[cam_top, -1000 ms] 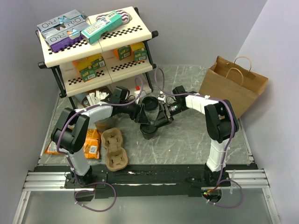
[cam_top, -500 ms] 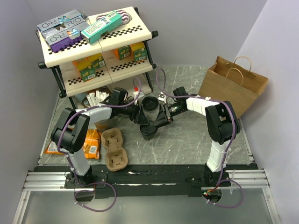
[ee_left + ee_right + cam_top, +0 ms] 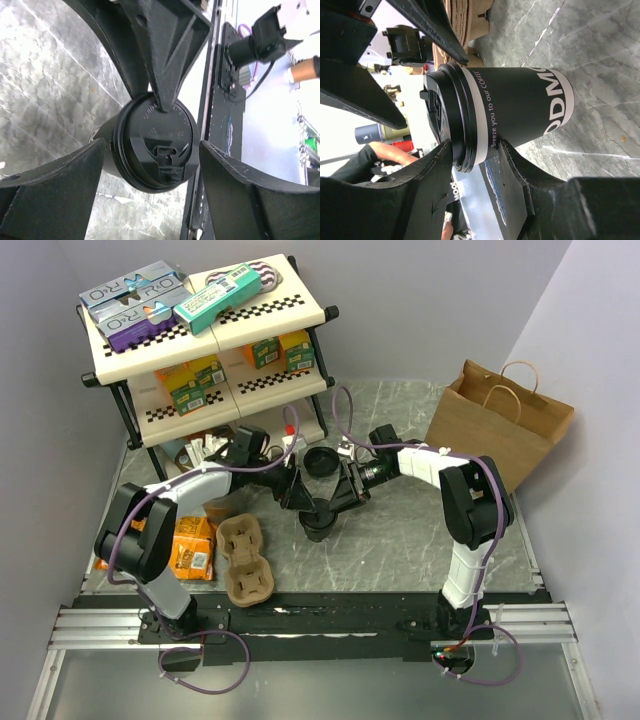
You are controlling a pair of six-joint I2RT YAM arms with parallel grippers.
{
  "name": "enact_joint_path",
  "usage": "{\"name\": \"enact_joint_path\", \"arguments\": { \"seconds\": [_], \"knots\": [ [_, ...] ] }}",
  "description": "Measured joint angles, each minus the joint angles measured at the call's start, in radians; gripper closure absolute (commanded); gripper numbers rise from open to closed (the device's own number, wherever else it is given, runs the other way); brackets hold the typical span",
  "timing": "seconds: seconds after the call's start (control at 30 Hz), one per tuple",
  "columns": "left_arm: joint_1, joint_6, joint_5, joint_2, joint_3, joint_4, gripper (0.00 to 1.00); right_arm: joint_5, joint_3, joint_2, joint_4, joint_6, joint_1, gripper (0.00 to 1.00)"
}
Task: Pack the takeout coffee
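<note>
Item — takeout coffee (image 3: 318, 523): black cup with a white band under a black lid (image 3: 155, 145), upright mid-counter (image 3: 400, 540), just right of the pulp carrier (image 3: 246, 560).
My right jaws: half closed, clamped on it at the lid's rim.
My left jaws: spread wide either side of the lid, touching nothing.
Paper bag (image 3: 495, 430) — far right.

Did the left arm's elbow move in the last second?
Yes. The elbow swung left, away from the brown cup carrier, uncovering more of the orange snack packets.
</note>
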State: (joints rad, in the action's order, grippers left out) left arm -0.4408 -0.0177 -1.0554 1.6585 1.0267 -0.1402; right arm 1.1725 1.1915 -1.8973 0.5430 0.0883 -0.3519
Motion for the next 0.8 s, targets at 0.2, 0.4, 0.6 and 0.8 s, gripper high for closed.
{"name": "enact_joint_path", "arguments": {
  "seconds": [0.2,0.4,0.6,0.8],
  "knots": [
    [-0.020,0.090,0.002,-0.003,-0.007,-0.071,0.02,-0.005,0.005,0.000,0.003,0.000,-0.003,0.53],
    [-0.050,0.129,0.049,-0.003,-0.013,-0.077,0.05,-0.007,0.013,-0.003,0.012,0.000,-0.005,0.53],
    [-0.058,0.099,0.066,0.010,-0.035,-0.022,0.07,-0.010,0.014,-0.003,0.014,0.000,-0.006,0.52],
    [-0.058,0.047,0.047,0.026,-0.066,0.066,0.08,-0.009,0.014,-0.005,0.014,-0.003,-0.006,0.52]
  ]
}}
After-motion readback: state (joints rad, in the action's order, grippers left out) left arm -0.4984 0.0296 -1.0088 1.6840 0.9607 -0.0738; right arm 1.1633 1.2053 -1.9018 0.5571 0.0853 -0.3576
